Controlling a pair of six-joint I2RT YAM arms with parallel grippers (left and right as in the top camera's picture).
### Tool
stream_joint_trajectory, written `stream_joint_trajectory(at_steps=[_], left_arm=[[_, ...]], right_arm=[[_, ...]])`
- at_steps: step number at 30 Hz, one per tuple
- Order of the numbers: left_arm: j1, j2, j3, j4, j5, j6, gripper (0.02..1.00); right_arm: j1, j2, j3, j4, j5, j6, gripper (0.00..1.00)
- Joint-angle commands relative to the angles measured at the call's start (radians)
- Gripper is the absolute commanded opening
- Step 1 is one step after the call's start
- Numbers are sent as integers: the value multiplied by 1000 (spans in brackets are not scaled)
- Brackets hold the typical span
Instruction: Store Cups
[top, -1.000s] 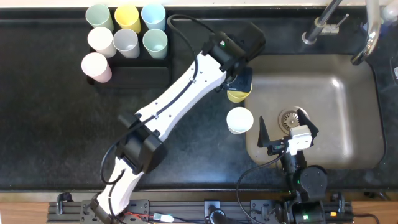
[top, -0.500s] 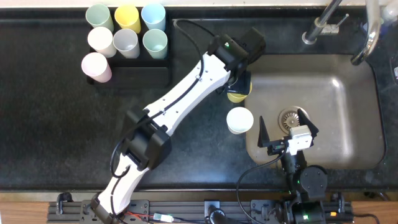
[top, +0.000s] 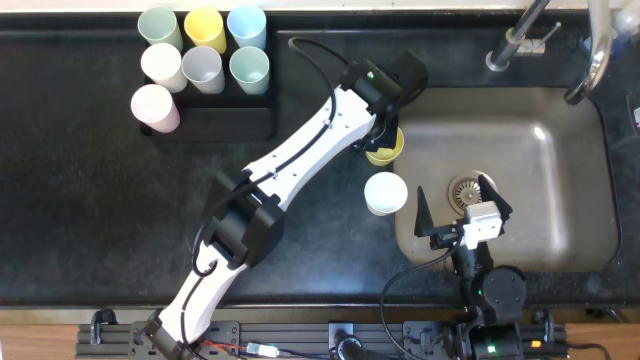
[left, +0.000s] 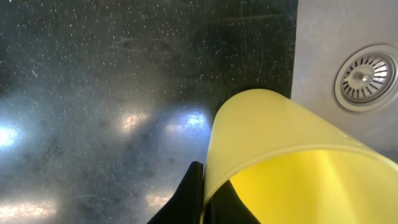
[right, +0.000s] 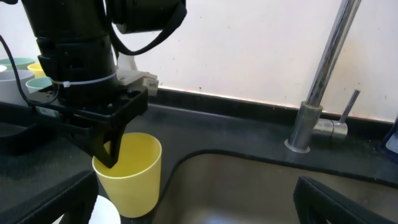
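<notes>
A yellow cup (top: 388, 151) stands upright on the dark counter at the sink's left rim. My left gripper (top: 379, 133) is shut on its wall, one finger inside and one outside, as the right wrist view shows (right: 111, 155). In the left wrist view the yellow cup (left: 298, 168) sits right against the fingers (left: 186, 202). A white cup (top: 385, 193) stands just in front of it, by the sink's edge. My right gripper (top: 458, 216) hangs open over the sink, near the drain (top: 465, 188), holding nothing.
A black tray (top: 240, 120) at the back left holds several pastel cups, with a pink cup (top: 153, 108) at its left end. The steel sink (top: 545, 170) fills the right side, and a faucet (top: 520, 42) stands behind it. Bare counter lies at the front left.
The left arm has shifted slightly right and settled lower on the yellow cup, whose rim now shows more. The right arm and the white cup have not moved.
</notes>
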Motion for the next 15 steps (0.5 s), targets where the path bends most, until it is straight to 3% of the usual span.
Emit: stream_joint_trajectory(at_steps=[1, 4, 11, 15], left_arm=[[20, -75, 1, 5, -32, 41, 34], [75, -167, 0, 4, -93, 3, 34], [297, -428, -86, -15, -213, -294, 36], [462, -552, -174, -116, -209, -597, 36]], right_arm=[[0, -8, -13, 5, -6, 3, 998], [0, -8, -13, 5, -6, 3, 998], [0, -8, -13, 5, -6, 3, 998], [0, -8, -13, 5, -6, 3, 996]])
